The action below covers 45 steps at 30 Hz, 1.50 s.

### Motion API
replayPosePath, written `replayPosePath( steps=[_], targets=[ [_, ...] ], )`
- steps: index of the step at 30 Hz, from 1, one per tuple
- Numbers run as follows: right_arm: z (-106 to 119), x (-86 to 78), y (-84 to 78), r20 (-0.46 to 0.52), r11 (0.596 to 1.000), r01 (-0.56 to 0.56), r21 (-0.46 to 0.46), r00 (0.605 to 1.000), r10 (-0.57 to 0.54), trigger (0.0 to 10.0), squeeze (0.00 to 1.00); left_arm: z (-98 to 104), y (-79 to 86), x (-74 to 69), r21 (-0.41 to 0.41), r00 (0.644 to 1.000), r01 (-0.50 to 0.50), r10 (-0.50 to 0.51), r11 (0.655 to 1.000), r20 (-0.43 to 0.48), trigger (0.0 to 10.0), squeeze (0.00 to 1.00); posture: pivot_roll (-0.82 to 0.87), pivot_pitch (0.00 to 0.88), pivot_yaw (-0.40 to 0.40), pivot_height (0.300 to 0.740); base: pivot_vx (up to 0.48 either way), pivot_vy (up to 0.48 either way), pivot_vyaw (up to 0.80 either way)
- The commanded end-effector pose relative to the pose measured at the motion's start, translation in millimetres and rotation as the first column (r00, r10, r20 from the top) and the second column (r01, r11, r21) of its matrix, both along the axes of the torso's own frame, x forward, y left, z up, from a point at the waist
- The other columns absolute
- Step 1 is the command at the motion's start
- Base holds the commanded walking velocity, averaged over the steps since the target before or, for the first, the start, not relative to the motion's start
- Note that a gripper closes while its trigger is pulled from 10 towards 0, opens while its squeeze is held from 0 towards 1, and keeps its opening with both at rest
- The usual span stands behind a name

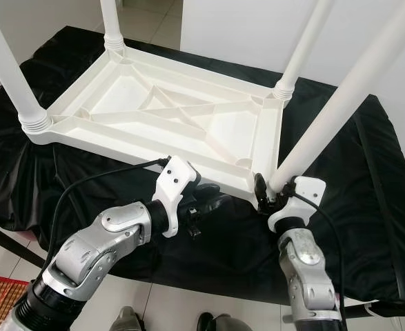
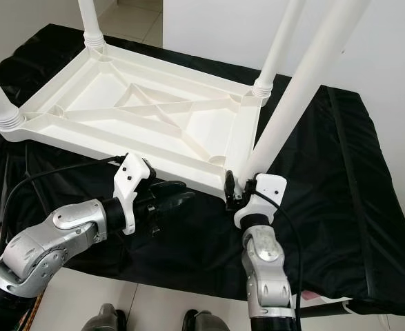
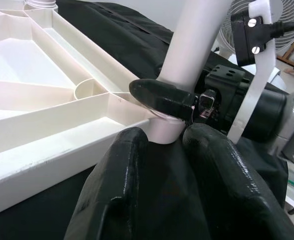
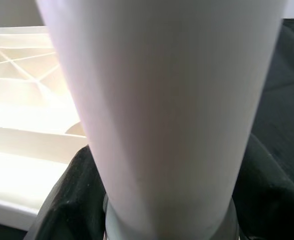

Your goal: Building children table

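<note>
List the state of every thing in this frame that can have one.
Tabletop: upside down on the black cloth.
Three legs: upright in their corner sockets.
Fourth leg: tilted, base at the near corner.
Right tool: shut on the fourth leg.
Left tool: open, beside the near corner.

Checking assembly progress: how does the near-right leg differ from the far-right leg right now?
The near-right leg leans off to the right, its base at the tabletop's corner; the far-right leg stands steeper, its ribbed collar seated in its socket. The right gripper is clamped around the near-right leg's base; nothing holds the far-right leg. The left gripper waits open beside the near one. Both are white tapered plastic tubes.
</note>
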State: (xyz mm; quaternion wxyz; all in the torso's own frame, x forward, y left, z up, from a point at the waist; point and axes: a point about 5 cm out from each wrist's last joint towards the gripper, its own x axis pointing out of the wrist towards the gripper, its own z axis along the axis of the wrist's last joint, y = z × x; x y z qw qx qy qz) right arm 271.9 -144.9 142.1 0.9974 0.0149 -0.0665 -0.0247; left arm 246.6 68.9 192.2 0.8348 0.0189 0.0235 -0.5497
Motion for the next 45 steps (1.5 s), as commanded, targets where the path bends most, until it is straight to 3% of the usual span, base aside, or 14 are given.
replayPosePath(
  steps=[1, 3, 4, 8, 14, 15, 18, 20, 27, 34, 44, 45],
  targets=[
    [-19.2, -5.5, -0.6, -0.106, 0.999, 0.047, -0.012, 0.993, -0.048, 10.0, 0.0, -2.0, -4.3, -9.1, -0.002, 0.992, 0.129, -0.129, 0.992, -0.016, 10.0, 0.0, 0.11, 0.151, -0.098, 0.74, 0.0, 0.0, 0.0],
    [-19.2, -5.5, -0.6, -0.106, 0.999, 0.047, -0.012, 0.993, -0.048, 10.0, 0.0, -2.0, -4.3, -9.1, -0.002, 0.992, 0.129, -0.129, 0.992, -0.016, 10.0, 0.0, 0.11, 0.151, -0.098, 0.74, 0.0, 0.0, 0.0],
    [-19.4, -4.5, -3.6, -0.103, 0.999, 0.029, 0.024, 0.994, -0.027, 10.0, 1.0, -2.5, -4.4, -9.7, -0.002, 0.992, 0.128, -0.128, 0.992, -0.017, 10.0, 0.0, 0.11, 0.152, -0.098, 0.74, 0.0, 0.0, 0.0],
    [-15.7, -4.1, -6.4, -0.08, 1.0, -0.001, 0.026, 0.997, 0.003, 10.0, 1.0, -2.4, -4.1, -9.1, -0.002, 0.992, 0.127, -0.127, 0.992, -0.017, 10.0, 0.0, 0.11, 0.152, -0.098, 0.74, 0.0, 0.0, 0.0],
    [-6.8, -0.5, -6.9, -0.037, 0.98, -0.197, 0.022, 0.98, 0.198, 10.0, 1.0, -1.8, -3.9, -8.2, -0.004, 0.992, 0.123, -0.123, 0.992, -0.012, 10.0, 0.0, 0.1, 0.151, -0.101, 0.74, 0.0, 0.0, 0.0],
    [-5.1, -0.1, -6.7, -0.037, 0.965, -0.263, -0.003, 0.964, 0.263, 10.0, 0.0, -1.8, -4.0, -8.3, -0.005, 0.993, 0.121, -0.121, 0.993, -0.011, 10.0, 0.0, 0.1, 0.151, -0.101, 0.74, 0.0, 0.0, 0.0],
    [-4.3, 0.0, -6.6, -0.041, 0.953, -0.303, -0.019, 0.952, 0.302, 10.0, 0.0, -1.7, -4.1, -8.3, -0.006, 0.993, 0.121, -0.121, 0.993, -0.011, 10.0, 0.0, 0.1, 0.151, -0.101, 0.74, 0.0, 0.0, 0.0],
    [1.7, 4.0, -12.0, -0.031, 0.919, -0.392, -0.05, 0.92, 0.39, 10.0, 0.0, -1.0, -4.3, -7.3, -0.007, 0.993, 0.118, -0.118, 0.993, -0.009, 10.0, 0.0, 0.11, 0.153, -0.101, 0.74, 0.0, 0.0, 0.0],
    [8.2, 9.0, -17.8, -0.026, 0.885, -0.456, -0.097, 0.89, 0.456, 10.0, 0.0, -0.5, -3.8, -6.1, -0.005, 0.993, 0.115, -0.115, 0.993, -0.006, 10.0, 0.0, 0.11, 0.153, -0.099, 0.74, 0.0, 0.0, 0.0],
    [13.6, 26.2, -33.1, -0.055, 0.818, -0.55, -0.167, 0.834, 0.55, 10.0, 0.0, 0.2, -2.1, -7.0, 0.0, 0.994, 0.11, -0.11, 0.994, -0.004, 10.0, 0.0, 0.13, 0.142, -0.099, 0.74, 0.0, 0.0, 0.0],
    [13.3, 29.7, -40.1, -0.04, 0.804, -0.575, -0.155, 0.816, 0.576, 10.0, 0.0, 0.1, -2.3, -7.7, 0.004, 0.993, 0.116, -0.116, 0.993, -0.005, 10.0, 0.0, 0.13, 0.133, -0.091, 0.74, 0.0, 0.0, 0.0],
    [14.1, 30.0, -41.3, -0.034, 0.801, -0.58, -0.15, 0.812, 0.582, 7.4, 0.0, 0.3, -2.2, -7.4, 0.005, 0.993, 0.117, -0.117, 0.993, -0.004, 10.0, 0.0, 0.13, 0.133, -0.091, 0.74, 0.0, 0.0, 0.0]
  ],
)
